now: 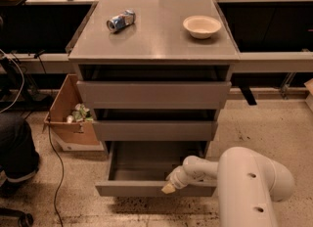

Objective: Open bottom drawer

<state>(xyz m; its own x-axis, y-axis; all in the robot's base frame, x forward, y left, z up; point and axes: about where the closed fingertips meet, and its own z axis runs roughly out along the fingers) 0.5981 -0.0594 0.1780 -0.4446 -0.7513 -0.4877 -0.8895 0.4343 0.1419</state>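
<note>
My pincer (169, 187) rests at the front edge of the bottom drawer (137, 190), right of centre; the drawer slides out toward me. Whether the pincer grips, I cannot tell.

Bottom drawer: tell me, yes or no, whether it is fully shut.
No, the bottom drawer stands pulled out beyond the middle drawer, its box interior showing, with the gripper at its front edge.

Bottom drawer (132, 189) stands open, gripper (168, 188) at its front
</note>
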